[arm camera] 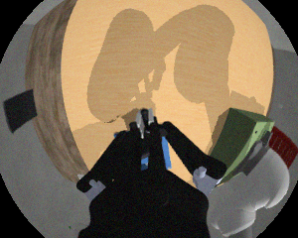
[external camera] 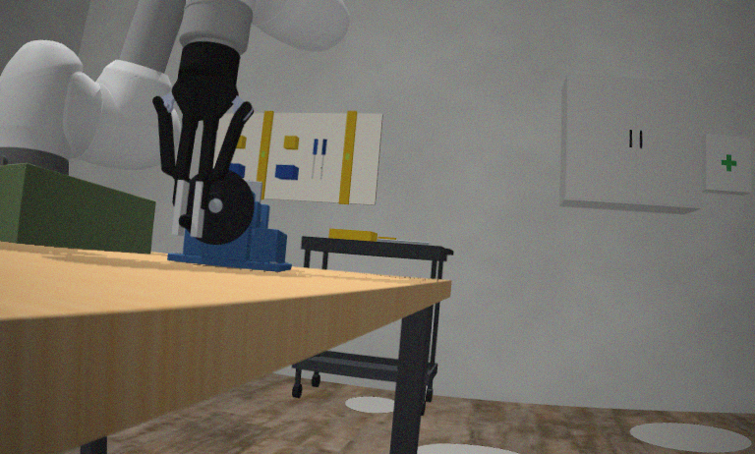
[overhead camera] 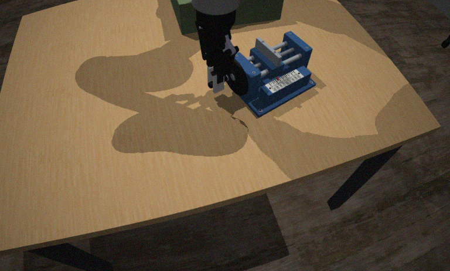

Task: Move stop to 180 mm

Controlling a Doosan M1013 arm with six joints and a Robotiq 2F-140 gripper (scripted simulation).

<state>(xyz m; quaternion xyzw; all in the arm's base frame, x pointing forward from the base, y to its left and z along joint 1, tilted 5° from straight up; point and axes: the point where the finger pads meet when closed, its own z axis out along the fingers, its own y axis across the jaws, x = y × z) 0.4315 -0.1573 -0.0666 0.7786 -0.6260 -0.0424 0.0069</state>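
Note:
The blue stop fixture (overhead camera: 256, 106) (external camera: 267, 246) (arm camera: 166, 153) stands on the table. Its grey stop plate (overhead camera: 268, 52) sits on rods between two blue end blocks. A red pointer (overhead camera: 278, 78) is about a third along the white scale (overhead camera: 289, 79) from the handwheel end; the numbers are too small to read. The black handwheel (overhead camera: 239, 80) (external camera: 232, 215) is on the near end block. My gripper (overhead camera: 213, 85) (external camera: 187, 225) (arm camera: 146, 114) points down, shut on the handwheel's black knob (external camera: 185, 221), left of and a little below the hub in the exterior view. The wrist view hides the knob.
A green block (overhead camera: 232, 17) (external camera: 83, 215) (arm camera: 228, 144) stands behind the fixture, under the arm's base. The wooden table (overhead camera: 99, 188) (external camera: 139, 293) has its edge (overhead camera: 186, 212) at the front. A dark cart (external camera: 378, 249) and a tool board (external camera: 364, 165) are farther off.

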